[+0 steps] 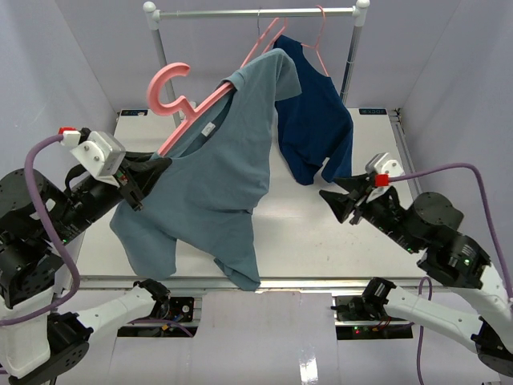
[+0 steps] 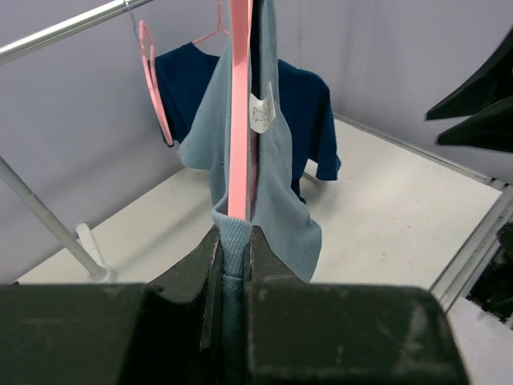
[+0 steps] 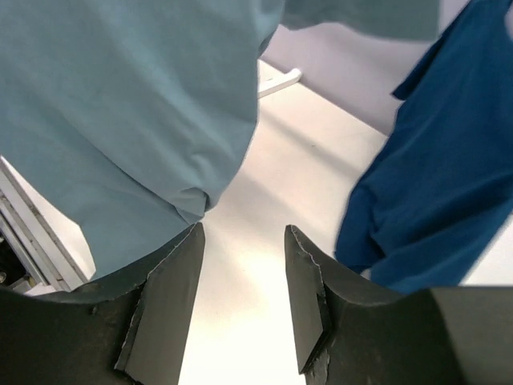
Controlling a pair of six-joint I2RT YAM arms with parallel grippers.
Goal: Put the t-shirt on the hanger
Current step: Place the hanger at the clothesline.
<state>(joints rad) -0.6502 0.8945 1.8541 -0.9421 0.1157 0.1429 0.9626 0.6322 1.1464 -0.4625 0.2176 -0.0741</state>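
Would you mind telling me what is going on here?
The left gripper is shut on the pink hanger and a fold of the blue-grey t-shirt, holding both up above the table, the shirt draped over the hanger. The right gripper is open and empty near the navy shirt hanging from the rail.

A blue-grey t-shirt [image 1: 216,168] hangs draped over a tilted pink hanger [image 1: 153,93], held above the white table [image 1: 321,241] by the left gripper [image 1: 152,178], which pinches the cloth at the hanger's lower end. The right gripper [image 1: 341,202] hovers apart, near a navy shirt [image 1: 317,120] hanging from the rail [image 1: 256,12]
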